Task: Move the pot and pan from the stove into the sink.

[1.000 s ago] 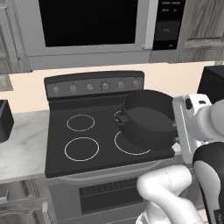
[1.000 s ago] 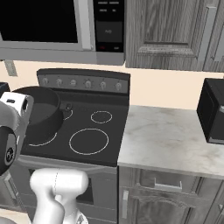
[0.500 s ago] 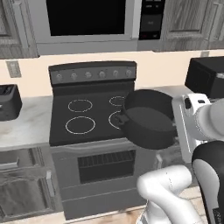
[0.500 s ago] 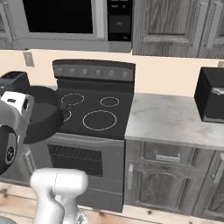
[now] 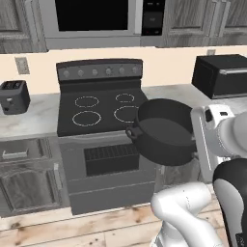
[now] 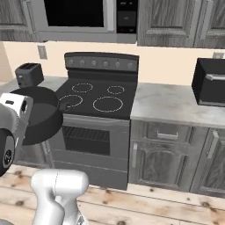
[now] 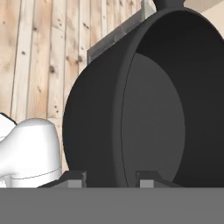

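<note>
The pot (image 5: 164, 131) hangs tilted in the air at centre right of the left base view, off the stove (image 5: 99, 108) and in front of its oven door. In the hand view the hand (image 7: 111, 178) pinches the pot's wall, one fingertip (image 7: 73, 178) outside and one inside. A toaster (image 5: 13, 96) sits on the countertop (image 5: 26, 120) at left.

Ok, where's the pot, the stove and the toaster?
pot (image 5: 166, 137), left base view, on its dark inside.
stove (image 5: 103, 118), left base view, on the bare black glass top.
toaster (image 6: 29, 74), right base view, on its front side.
</note>
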Controlling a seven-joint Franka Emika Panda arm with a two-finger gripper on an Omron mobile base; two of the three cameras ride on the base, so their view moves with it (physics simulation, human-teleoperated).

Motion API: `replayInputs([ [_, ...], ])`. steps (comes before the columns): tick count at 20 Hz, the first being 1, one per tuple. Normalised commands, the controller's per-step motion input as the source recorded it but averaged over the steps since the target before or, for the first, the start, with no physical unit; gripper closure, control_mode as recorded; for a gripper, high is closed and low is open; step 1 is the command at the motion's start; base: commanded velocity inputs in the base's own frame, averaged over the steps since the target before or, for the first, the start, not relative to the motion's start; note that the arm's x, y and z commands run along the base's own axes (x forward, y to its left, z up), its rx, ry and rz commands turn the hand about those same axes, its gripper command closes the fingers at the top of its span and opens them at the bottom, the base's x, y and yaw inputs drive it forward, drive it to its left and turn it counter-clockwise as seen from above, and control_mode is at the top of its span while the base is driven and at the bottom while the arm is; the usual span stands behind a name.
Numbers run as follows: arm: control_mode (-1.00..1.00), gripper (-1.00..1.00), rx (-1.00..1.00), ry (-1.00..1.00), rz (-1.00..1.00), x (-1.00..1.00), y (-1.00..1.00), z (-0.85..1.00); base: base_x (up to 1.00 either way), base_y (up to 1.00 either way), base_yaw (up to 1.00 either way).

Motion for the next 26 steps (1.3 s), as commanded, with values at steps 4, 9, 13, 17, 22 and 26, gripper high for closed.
replayInputs([
  [4,1.00,1.00,0.00,0.00,0.00,0.00,0.00,0.00,-0.09,-0.01,0.28],
  [9,1.00,1.00,0.00,0.00,0.00,0.00,0.00,0.00,-0.12,0.00,0.48],
  [13,1.00,1.00,0.00,0.00,0.00,0.00,0.00,0.00,-0.11,0.00,0.50],
  [17,1.00,1.00,0.00,0.00,0.00,0.00,0.00,0.00,-0.14,0.00,0.49],
  [22,1.00,1.00,0.00,0.00,0.00,0.00,0.00,0.00,-0.14,0.00,0.49],
  [26,1.00,1.00,0.00,0.00,0.00,0.00,0.00,0.00,-0.14,0.00,0.49],
])
